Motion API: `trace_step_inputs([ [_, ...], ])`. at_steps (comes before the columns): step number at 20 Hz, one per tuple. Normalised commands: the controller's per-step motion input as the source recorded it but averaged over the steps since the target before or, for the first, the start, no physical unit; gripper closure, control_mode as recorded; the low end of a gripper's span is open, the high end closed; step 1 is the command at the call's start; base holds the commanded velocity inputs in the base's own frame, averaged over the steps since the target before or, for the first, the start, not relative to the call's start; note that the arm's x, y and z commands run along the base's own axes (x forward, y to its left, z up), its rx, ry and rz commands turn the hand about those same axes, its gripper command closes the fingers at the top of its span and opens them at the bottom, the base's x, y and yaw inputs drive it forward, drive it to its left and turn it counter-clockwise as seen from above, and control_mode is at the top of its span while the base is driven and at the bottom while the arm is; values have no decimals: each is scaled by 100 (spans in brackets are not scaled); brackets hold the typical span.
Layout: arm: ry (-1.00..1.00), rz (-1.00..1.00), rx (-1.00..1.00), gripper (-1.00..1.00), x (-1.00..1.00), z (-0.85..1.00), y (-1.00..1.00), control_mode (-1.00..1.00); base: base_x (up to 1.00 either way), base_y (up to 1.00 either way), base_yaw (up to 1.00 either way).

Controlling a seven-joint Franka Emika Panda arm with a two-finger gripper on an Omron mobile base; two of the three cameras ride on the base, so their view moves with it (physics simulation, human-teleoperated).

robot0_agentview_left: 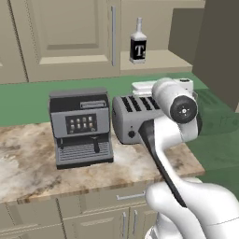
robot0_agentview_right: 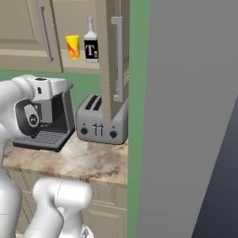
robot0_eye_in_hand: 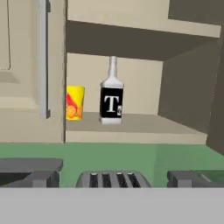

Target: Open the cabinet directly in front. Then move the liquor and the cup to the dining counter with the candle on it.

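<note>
The cabinet [robot0_agentview_left: 65, 37] stands straight ahead; its left door is shut and its right door [robot0_agentview_right: 111, 60] is swung out toward me. On the bared lower shelf the white liquor [robot0_eye_in_hand: 110, 99] bottle with a black label stands upright, also seen as the liquor [robot0_agentview_left: 138, 46] and the liquor [robot0_agentview_right: 91, 44]. Just left of it, close but apart, stands the yellow cup [robot0_eye_in_hand: 74, 103], also the cup [robot0_agentview_right: 72, 47], partly behind the shut door's edge. My gripper [robot0_eye_in_hand: 113, 179] is open and holds nothing, level in front of the toaster, well short of the shelf. The dining counter and the candle are out of view.
A grey toaster [robot0_agentview_left: 135, 116] and a coffee machine [robot0_agentview_left: 81, 126] stand on the marble worktop [robot0_agentview_left: 28, 163] under the shelf. The shut door's long bar handle [robot0_eye_in_hand: 42, 61] hangs left of the cup. A tall grey wall [robot0_agentview_right: 186, 116] closes the right side.
</note>
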Motion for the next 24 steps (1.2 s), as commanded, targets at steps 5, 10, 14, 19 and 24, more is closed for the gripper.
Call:
trace_step_inputs([
  [5,-13,13,-6,-100,0,49,45,-100,0,0,0],
  [10,-23,3,0,-100,-16,40,13,-100,0,0,0],
  [14,-1,0,0,-100,0,0,1,-100,0,0,0],
  [19,-10,0,-1,-100,0,28,37,-100,0,0,0],
  [24,-2,0,-6,-100,13,33,75,-100,0,0,0],
])
